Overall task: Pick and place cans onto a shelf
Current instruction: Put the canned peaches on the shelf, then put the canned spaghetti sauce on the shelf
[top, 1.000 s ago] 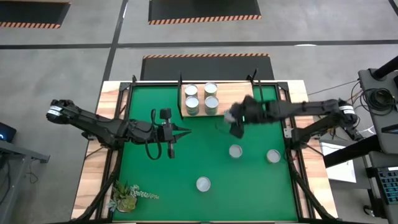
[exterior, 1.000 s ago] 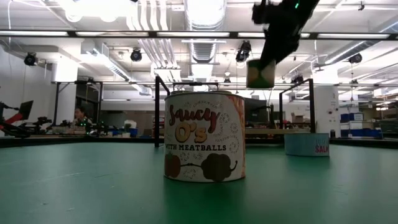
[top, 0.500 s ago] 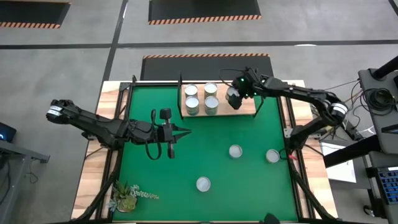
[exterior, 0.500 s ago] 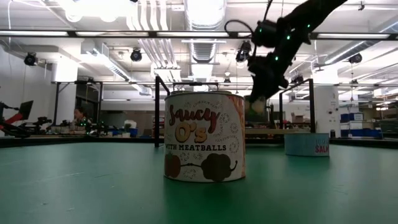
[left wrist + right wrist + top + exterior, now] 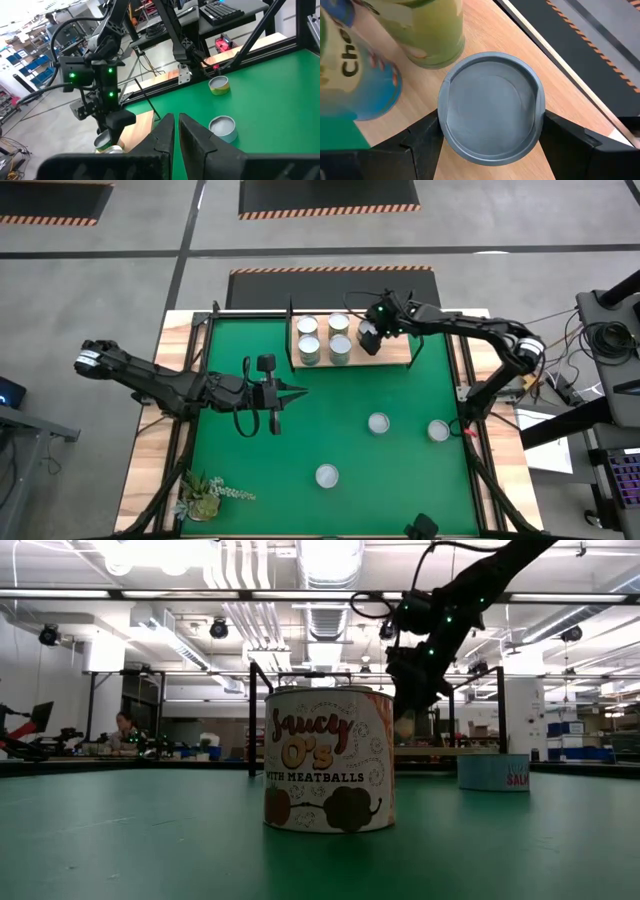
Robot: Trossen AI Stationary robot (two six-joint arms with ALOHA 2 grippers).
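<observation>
Four silver-topped cans [image 5: 324, 337] are grouped upright on the wooden shelf [image 5: 398, 352]; three more cans [image 5: 378, 423] are scattered across the green mat.

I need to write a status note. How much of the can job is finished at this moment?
Done: four cans stand on the shelf. In hand: the right claw holds a fifth can over the shelf board. Left: three cans wait on the green mat. The left claw waits shut.
</observation>
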